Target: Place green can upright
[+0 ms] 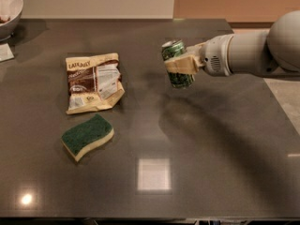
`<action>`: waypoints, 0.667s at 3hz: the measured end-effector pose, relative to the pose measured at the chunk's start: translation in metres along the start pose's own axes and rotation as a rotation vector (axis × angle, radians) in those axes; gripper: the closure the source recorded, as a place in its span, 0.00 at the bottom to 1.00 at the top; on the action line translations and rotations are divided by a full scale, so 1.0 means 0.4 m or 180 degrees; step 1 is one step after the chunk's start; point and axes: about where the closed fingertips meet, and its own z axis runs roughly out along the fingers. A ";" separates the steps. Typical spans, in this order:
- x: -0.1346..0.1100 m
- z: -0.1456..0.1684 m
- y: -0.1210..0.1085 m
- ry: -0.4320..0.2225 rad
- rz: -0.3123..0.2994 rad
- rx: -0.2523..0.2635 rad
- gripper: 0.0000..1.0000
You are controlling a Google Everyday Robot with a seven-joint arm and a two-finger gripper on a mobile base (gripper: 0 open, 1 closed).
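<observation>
The green can is dark green with pale lettering and a shiny silver top. It is held nearly upright, tilted slightly, above the dark table right of centre. My gripper comes in from the right on a white arm. Its tan fingers are shut around the can's middle. The can's shadow falls on the table below and left of it.
A brown and cream snack bag lies left of centre. A green-topped sponge lies in front of the bag. A bowl stands at the far left corner, with a white card beside it. The table's right edge runs near the arm.
</observation>
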 end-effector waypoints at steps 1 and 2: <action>0.009 -0.021 -0.013 -0.0444 -0.0121 -0.0051 1.00; 0.036 -0.039 -0.018 -0.0741 -0.0369 -0.0083 1.00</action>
